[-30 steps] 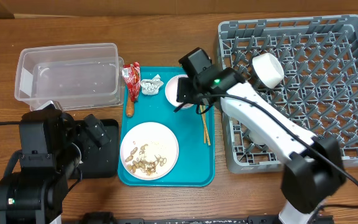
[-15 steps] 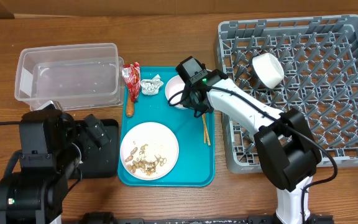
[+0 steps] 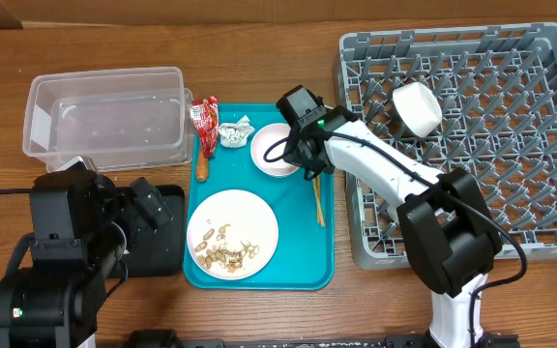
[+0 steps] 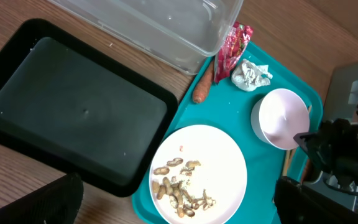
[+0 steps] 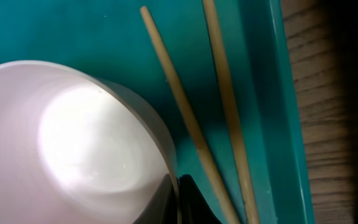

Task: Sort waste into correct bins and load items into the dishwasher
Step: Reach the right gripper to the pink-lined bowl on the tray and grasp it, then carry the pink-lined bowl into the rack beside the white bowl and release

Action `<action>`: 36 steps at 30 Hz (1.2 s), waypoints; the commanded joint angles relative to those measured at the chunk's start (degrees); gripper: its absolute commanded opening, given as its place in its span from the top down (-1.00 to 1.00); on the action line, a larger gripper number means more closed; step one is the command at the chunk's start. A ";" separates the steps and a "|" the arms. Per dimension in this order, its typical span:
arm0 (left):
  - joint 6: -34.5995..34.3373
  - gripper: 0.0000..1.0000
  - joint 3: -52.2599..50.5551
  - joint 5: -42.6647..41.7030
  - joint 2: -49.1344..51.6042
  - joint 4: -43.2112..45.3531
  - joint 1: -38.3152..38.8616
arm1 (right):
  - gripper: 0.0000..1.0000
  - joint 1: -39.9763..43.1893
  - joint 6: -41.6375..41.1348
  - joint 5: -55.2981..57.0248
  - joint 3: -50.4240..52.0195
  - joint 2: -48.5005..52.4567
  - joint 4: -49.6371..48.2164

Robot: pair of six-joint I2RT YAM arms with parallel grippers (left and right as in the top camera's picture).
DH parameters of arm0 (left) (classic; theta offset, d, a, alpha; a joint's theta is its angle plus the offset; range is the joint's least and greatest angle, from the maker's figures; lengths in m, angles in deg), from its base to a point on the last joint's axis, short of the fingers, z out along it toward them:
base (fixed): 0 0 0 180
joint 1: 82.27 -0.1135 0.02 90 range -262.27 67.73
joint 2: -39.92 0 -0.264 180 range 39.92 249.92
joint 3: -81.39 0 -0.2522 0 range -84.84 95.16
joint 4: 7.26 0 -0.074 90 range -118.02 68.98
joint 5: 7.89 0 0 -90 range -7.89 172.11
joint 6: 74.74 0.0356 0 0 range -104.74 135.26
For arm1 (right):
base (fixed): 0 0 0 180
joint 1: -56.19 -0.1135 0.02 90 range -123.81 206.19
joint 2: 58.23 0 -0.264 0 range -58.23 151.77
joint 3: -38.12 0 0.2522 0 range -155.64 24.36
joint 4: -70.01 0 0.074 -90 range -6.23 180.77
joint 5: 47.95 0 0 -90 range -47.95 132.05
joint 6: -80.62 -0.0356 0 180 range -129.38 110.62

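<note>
A pale pink bowl stands on the teal tray, and my right gripper is shut on its right rim. In the right wrist view the rim of the bowl is pinched between the dark fingers of that gripper, one inside and one outside. Two wooden chopsticks lie just right of it. A white plate holds peanut shells. My left gripper hangs open above the black bin, holding nothing. The grey dishwasher rack holds a white cup.
A red wrapper, a crumpled foil ball and an orange-brown stick of food lie at the tray's top left. A clear plastic bin stands left of the tray, a black bin in front of it.
My right gripper has come down onto the bowl and shut on its rim. The bowl has shifted slightly towards the tray's front. The left arm has not moved.
</note>
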 commanded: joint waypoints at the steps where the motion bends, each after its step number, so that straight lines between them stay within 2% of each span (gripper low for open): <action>1: -0.74 -1.00 0.79 -0.22 -0.07 0.09 0.26 | 0.92 0.44 3.41 1.07 -0.20 -6.12 -0.02; 4: -0.74 -0.99 0.79 -0.22 -0.07 0.09 0.26 | 0.92 0.22 7.28 2.25 -0.20 -9.38 0.04; 8: -0.74 -1.00 0.79 -0.24 -0.07 0.09 0.26 | 0.92 0.83 8.31 13.25 -0.24 -15.04 2.84; 11: -0.74 -1.00 0.79 -0.22 -0.07 0.09 0.26 | 0.92 2.43 8.31 31.61 -0.24 -19.74 5.66; 14: -0.74 -1.00 0.79 -0.22 -0.07 0.09 0.26 | 0.92 4.22 8.57 55.01 -0.24 -23.02 7.23; 16: -0.74 -1.00 0.79 -0.22 -0.07 0.07 0.26 | 0.92 6.12 11.34 68.89 -0.24 -23.65 6.27; 19: -0.74 -1.00 0.79 -0.22 -0.07 0.09 0.26 | 0.92 10.25 17.68 79.69 -0.20 -23.37 3.41; 21: -0.74 -1.00 0.79 -0.22 -0.07 0.09 0.26 | 0.92 14.25 20.41 79.97 -0.15 -22.99 2.14; 29: -0.74 -1.00 0.79 -0.24 -0.07 0.09 0.26 | 0.92 28.11 20.52 72.50 -0.07 -19.98 2.14; 36: -0.74 -1.00 0.79 -0.24 -0.07 0.09 0.26 | 0.92 31.63 21.81 67.91 0.81 -15.78 2.58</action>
